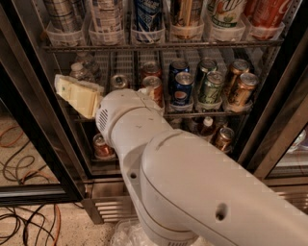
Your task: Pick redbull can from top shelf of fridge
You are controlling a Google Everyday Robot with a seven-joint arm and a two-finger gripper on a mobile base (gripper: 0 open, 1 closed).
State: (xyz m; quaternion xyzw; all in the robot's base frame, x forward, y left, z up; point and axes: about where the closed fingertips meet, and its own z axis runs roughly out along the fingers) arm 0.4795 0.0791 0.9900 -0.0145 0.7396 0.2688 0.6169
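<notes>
The fridge (269, 125) stands in front of me, its black-framed door open. The top shelf (163, 46), a dark wire rack, carries a row of clear trays with tall cans. The redbull can (147, 14), silver and blue, stands third from the left, its top cut off by the frame edge. A plain silver-grey can (62, 14) and a white can with blue print (106, 17) stand to its left. My gripper (67, 91), beige, points forward in front of the middle rack's left end, well below and left of the redbull can. My white arm (192, 182) fills the foreground.
The middle rack holds short cans, among them a blue Pepsi can (183, 90), a green can (210, 86) and a clear bottle (79, 72). More cans (102, 146) stand on the lower rack. Cables (24, 166) lie on the floor at left. The steel base grille (108, 209) is below.
</notes>
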